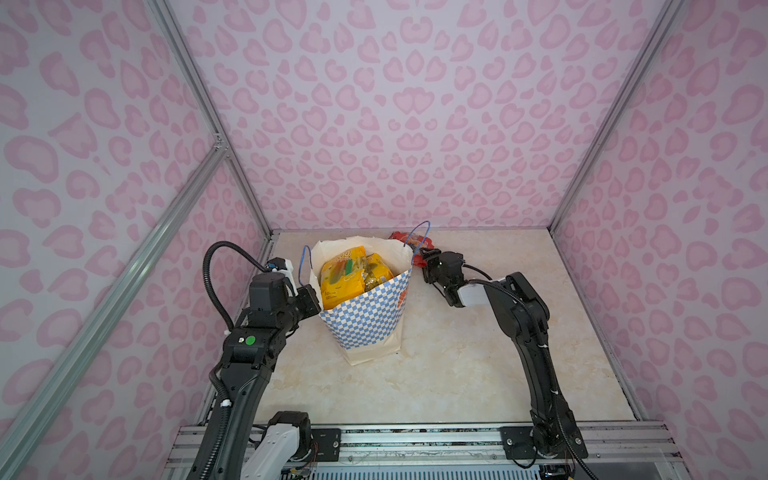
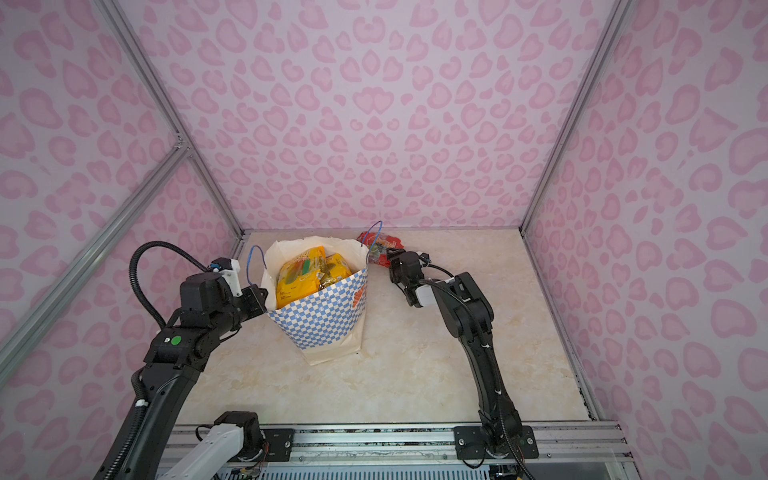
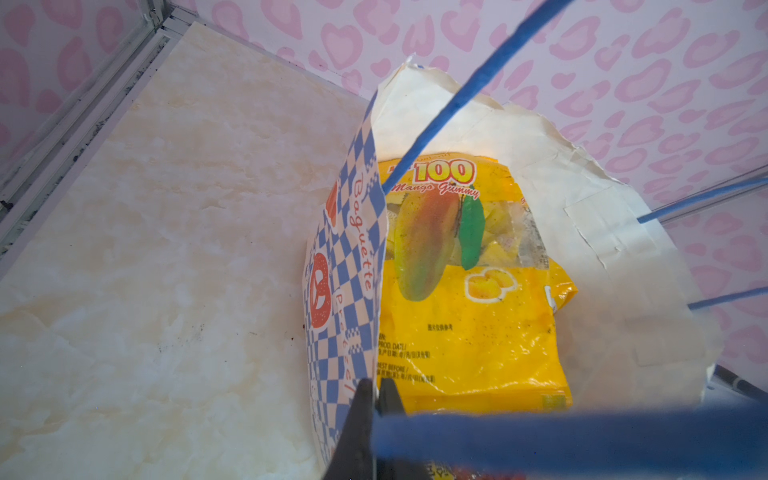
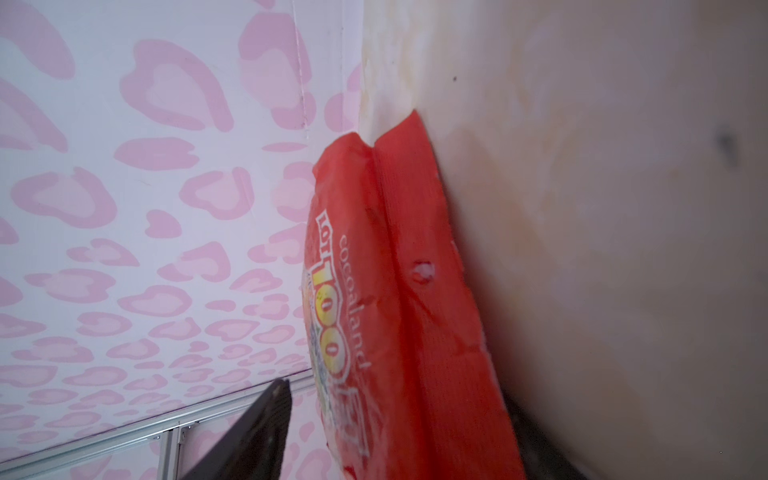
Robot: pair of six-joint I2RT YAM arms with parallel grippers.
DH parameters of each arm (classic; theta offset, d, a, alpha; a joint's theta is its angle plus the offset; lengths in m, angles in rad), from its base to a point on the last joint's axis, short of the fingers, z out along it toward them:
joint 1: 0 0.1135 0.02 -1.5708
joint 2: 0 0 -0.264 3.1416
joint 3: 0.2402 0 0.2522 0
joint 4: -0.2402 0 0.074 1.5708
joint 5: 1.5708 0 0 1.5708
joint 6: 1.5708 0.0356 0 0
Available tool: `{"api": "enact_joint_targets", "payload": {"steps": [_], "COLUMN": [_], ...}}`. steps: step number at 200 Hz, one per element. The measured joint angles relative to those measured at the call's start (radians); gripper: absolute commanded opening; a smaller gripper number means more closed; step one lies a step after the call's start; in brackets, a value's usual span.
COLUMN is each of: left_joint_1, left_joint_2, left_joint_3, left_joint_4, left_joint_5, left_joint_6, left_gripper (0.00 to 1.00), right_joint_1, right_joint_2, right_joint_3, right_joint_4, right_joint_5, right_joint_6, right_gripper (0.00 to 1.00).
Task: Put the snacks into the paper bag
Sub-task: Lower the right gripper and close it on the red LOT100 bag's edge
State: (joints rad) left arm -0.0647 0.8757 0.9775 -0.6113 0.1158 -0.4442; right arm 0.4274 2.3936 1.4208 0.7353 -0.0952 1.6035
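Paper bag stood upright and open left of centre on the marble-look tabletop, its mouth facing up. Two snacks were inside in both top views: a yellow packet printed "Mango Gummy" and a second yellow packet just to its right. The left arm rose from the near-left base, folded at the elbow, and its forearm reached right to the bag's left rim. The left gripper was pinched together on that checkered wall, one finger outside the paper and its partner inside. A blue cord handle crossed the left wrist view. The right arm climbed from the near-right base, leaned far, then bent at a high elbow so the forearm ran left and down toward the far edge of the table. A red packet lay flat there, just right of the bag's far corner and near the back wall, partly behind the bag's right cord handle. The right gripper was rolled onto its side at the packet's near end with its jaws apart and the packet between them. One finger stood clear of the packet's printed face. The other showed only as a dark edge between packet and tabletop, and contact could not be told.
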Motion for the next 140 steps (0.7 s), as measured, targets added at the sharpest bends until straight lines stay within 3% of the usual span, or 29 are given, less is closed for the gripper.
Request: {"api": "enact_joint_targets", "payload": {"steps": [79, 100, 140], "left_joint_1": [0.001, 0.001, 0.001], "left_joint_2": [-0.003, -0.003, -0.004], "left_joint_3": [0.0, 0.0, 0.0], "left_joint_4": [0.0, 0.0, 0.0], "left_joint_5": [0.0, 0.0, 0.0], "left_joint_6": [0.0, 0.0, 0.0], "left_gripper": [0.09, 0.09, 0.09], "right_joint_1": [0.008, 0.008, 0.001], "right_joint_2": [0.063, 0.065, 0.052], "right_joint_3": [0.036, 0.039, 0.029], "right_joint_4": [0.058, 0.058, 0.045], "right_joint_5": [0.046, 0.046, 0.034], "right_joint_6": [0.001, -0.004, -0.058], "right_gripper": [0.5, 0.4, 0.32]}}
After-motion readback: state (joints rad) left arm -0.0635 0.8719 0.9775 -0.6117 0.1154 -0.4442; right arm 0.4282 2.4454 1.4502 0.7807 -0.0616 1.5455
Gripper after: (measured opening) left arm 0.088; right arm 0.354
